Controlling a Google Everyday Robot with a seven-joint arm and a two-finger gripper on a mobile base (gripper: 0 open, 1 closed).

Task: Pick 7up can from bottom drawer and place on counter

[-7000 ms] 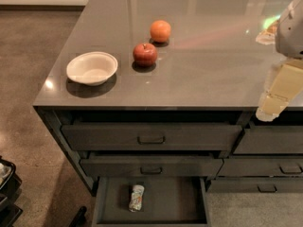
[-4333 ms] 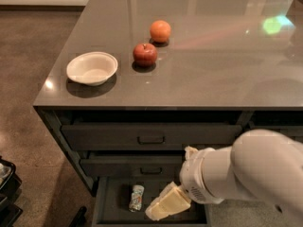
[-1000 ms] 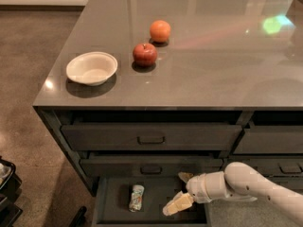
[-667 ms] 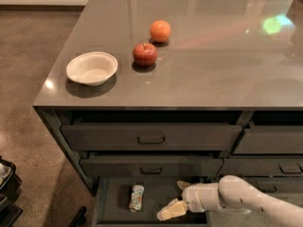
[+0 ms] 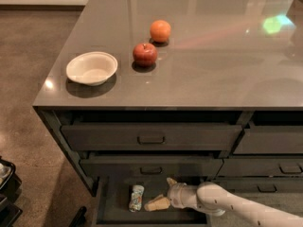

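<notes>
Since the 7up can [image 5: 137, 197] lies on its side in the open bottom drawer [image 5: 113, 208], the claw [image 5: 163, 193] is down in there too, just beside it. Its fingers are apart, likely so they can go round the can. No words on the can can be read.

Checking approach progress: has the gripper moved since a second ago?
Yes. The gripper has shifted left inside the bottom drawer, closer to the 7up can, which lies where it was. The jaws are open, beside the can and not yet around it.
</notes>
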